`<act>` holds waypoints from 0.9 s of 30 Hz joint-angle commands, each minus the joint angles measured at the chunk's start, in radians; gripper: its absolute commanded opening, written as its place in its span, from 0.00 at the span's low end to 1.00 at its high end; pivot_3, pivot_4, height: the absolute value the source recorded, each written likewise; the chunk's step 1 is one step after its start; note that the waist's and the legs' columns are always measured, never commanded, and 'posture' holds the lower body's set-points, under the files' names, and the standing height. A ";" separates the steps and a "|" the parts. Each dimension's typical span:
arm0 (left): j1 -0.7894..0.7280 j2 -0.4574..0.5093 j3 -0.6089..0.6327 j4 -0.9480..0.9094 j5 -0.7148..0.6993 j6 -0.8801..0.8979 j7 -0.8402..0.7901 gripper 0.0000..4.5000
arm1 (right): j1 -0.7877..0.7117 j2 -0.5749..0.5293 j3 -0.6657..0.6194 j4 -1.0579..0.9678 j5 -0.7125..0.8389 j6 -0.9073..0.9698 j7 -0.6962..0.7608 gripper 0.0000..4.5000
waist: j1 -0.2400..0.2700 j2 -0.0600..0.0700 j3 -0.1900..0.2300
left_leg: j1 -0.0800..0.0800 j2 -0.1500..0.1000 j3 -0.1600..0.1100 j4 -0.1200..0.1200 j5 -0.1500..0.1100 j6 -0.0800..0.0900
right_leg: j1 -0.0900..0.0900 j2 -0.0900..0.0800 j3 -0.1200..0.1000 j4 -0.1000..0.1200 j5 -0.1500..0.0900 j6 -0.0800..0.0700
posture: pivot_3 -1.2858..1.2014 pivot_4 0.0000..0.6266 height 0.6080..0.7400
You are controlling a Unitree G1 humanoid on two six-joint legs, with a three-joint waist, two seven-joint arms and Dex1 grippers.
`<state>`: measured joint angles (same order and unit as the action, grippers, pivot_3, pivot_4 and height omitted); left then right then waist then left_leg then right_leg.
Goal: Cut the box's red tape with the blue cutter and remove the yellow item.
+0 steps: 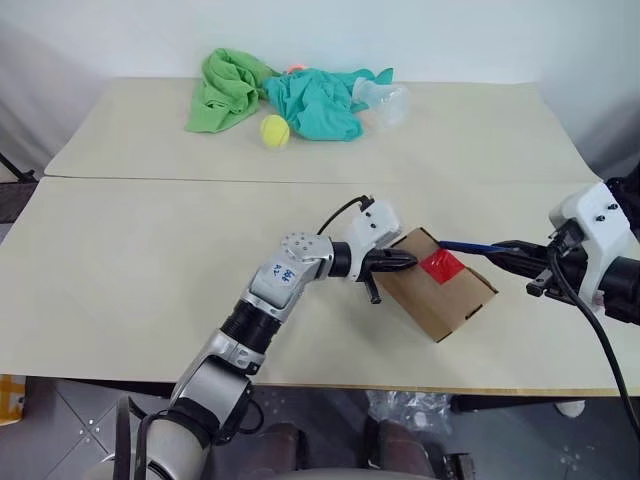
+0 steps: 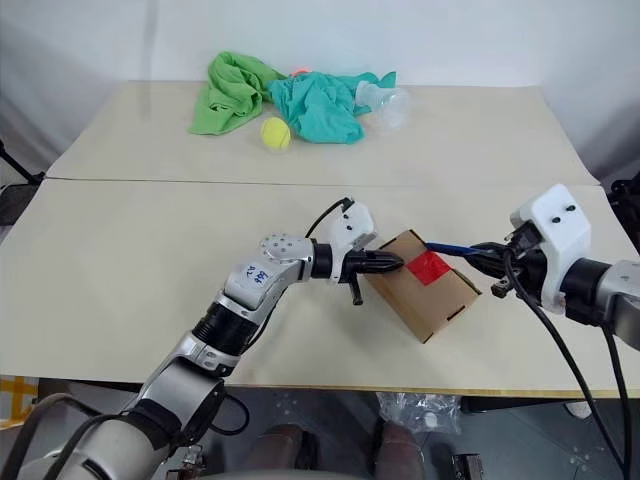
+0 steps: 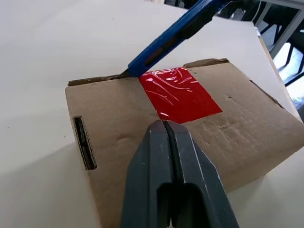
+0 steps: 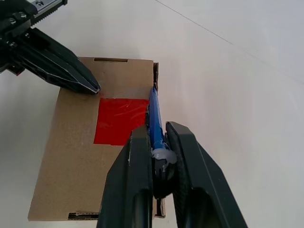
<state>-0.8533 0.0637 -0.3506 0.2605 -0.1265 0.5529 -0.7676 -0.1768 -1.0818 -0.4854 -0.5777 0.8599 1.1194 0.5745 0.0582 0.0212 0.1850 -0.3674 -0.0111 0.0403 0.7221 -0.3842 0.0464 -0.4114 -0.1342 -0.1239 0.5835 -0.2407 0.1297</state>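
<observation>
Right gripper [image 4: 159, 142], clamped on slim dark-blue pen-like cutter [image 3: 166, 40], reaches leftward, tip at far edge of red tape square [image 3: 179, 94] on small brown cardboard box [image 1: 440, 290]; closed, empty left gripper [image 3: 164, 126] presses tape's near-left side.

A pale beige table [image 1: 140, 270] is seen, made of two tops joined along a seam that runs across the view. Toward the far edge, at about twelve o'clock, a crumpled green cloth [image 1: 225, 88] is laid, with a teal cloth [image 1: 315, 102] touching it at its three o'clock side. A yellow-green tennis ball [image 1: 274, 131] is placed just at the six o'clock side of where the cloths meet. A clear plastic container [image 1: 385, 101] is rested against the teal cloth at three o'clock. A small reddish thing [image 1: 295, 69] is partly hidden behind the cloths.
</observation>
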 commanded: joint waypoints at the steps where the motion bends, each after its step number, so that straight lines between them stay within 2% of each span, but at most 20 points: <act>1: 0.000 -0.009 -0.054 0.016 0.045 0.076 0.024 0.00 | -0.008 -0.032 -0.009 -0.005 0.018 0.028 0.022 0.04 | 0.001 0.000 0.000 | 0.000 0.000 0.000 0.000 0.000 0.000 | 0.000 0.000 0.000 0.000 0.000 0.000 | 0.52 0.24 1.00; 9: -0.015 -0.010 -0.087 0.016 0.074 0.148 0.049 0.00 | -0.004 -0.076 -0.013 0.000 0.023 0.062 0.048 0.04 | 0.009 -0.001 -0.001 | 0.001 0.000 -0.001 0.000 0.000 0.000 | 0.001 0.000 0.000 0.000 0.000 0.000 | 0.52 0.24 1.00; 27: -0.024 -0.028 -0.086 0.041 0.081 0.164 0.089 0.00 | 0.047 -0.138 -0.076 -0.026 0.038 0.125 0.125 0.04 | 0.020 -0.003 -0.002 | 0.001 0.000 -0.002 0.001 0.000 0.000 | 0.002 -0.002 -0.001 0.000 0.000 0.000 | 0.52 0.24 1.00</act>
<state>-0.8968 0.0303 -0.4030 0.2447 -0.0834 0.6702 -0.6938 -0.1420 -1.2005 -0.5488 -0.5819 0.8690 1.2184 0.6670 0.0786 0.0182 0.1832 -0.3667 -0.0115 0.0380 0.7230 -0.3842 0.0464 -0.4096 -0.1358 -0.1247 0.5834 -0.2407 0.1296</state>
